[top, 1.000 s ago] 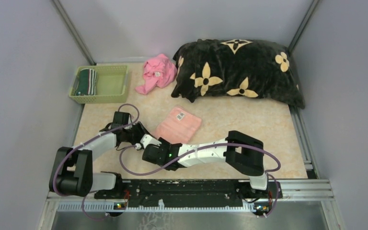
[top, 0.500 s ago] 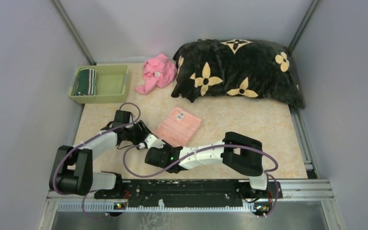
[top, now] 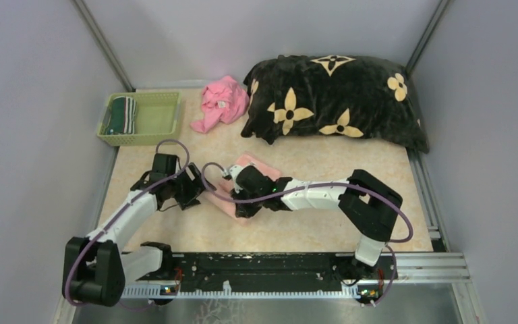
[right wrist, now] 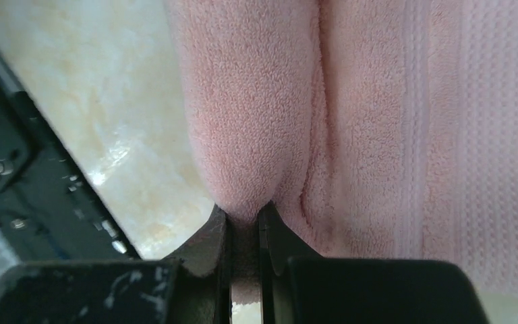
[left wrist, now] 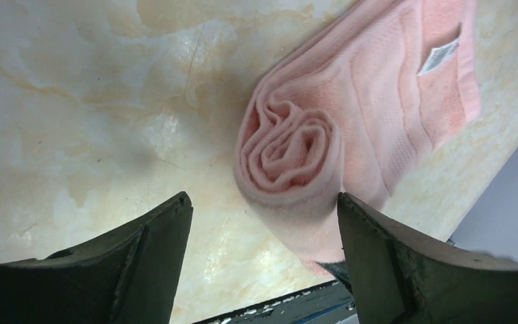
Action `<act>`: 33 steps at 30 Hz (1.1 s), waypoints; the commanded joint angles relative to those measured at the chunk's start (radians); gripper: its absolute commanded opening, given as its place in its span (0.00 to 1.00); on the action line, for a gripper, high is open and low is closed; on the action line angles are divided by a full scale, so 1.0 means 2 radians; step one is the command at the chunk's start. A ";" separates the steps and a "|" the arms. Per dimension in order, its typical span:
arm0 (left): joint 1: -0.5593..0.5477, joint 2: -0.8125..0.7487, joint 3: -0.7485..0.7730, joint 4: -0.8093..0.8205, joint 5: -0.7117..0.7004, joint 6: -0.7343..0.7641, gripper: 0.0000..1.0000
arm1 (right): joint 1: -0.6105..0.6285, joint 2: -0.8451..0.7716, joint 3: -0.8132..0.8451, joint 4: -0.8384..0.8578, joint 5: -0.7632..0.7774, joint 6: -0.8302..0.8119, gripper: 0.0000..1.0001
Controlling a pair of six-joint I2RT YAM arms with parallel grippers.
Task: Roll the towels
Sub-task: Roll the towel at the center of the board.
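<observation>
at tip of right end effector (right wrist: pixel 244 226), pink towel (right wrist: pixel 378 101) fold pinched

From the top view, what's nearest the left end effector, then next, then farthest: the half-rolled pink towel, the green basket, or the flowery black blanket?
1. Half-rolled pink towel, right beside the left end effector.
2. Green basket, back left.
3. Black blanket, back right.

I see my left gripper (left wrist: pixel 263 200) spread wide, one finger on each side of the rolled end of the pink towel (left wrist: pixel 290 152). A white label (left wrist: pixel 438 57) lies beyond that roll.
</observation>
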 commanded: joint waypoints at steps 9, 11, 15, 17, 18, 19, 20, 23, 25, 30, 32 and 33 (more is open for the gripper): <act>0.001 -0.033 -0.016 0.003 0.032 -0.001 0.84 | -0.133 0.066 -0.069 0.181 -0.411 0.153 0.00; 0.000 -0.023 -0.016 0.022 0.040 -0.004 0.83 | -0.141 0.080 -0.073 0.195 -0.422 0.168 0.00; -0.004 0.006 -0.010 0.045 0.035 -0.007 0.81 | -0.159 0.107 -0.089 0.243 -0.440 0.212 0.00; -0.008 0.029 -0.011 0.057 0.034 -0.006 0.77 | -0.165 0.116 -0.094 0.251 -0.437 0.225 0.00; -0.010 0.040 -0.013 0.061 0.032 -0.006 0.75 | -0.166 0.119 -0.095 0.249 -0.434 0.226 0.00; -0.011 0.050 -0.015 0.064 0.031 -0.007 0.72 | -0.167 0.120 -0.094 0.244 -0.427 0.224 0.00; -0.012 0.060 -0.019 0.069 0.030 -0.007 0.70 | -0.168 0.120 -0.094 0.239 -0.423 0.223 0.00; -0.015 0.083 -0.033 0.081 0.018 -0.008 0.64 | -0.168 0.115 -0.088 0.205 -0.401 0.206 0.00; -0.016 0.098 -0.034 0.082 0.009 -0.004 0.63 | -0.168 0.100 -0.085 0.181 -0.384 0.188 0.02; -0.017 0.124 -0.030 0.076 -0.008 0.007 0.60 | -0.158 0.031 -0.072 0.090 -0.308 0.123 0.23; -0.019 0.129 -0.027 0.073 -0.011 0.010 0.60 | -0.147 -0.002 -0.059 0.040 -0.256 0.092 0.31; -0.021 0.131 -0.027 0.071 -0.013 0.010 0.60 | -0.139 -0.016 -0.052 0.017 -0.230 0.079 0.33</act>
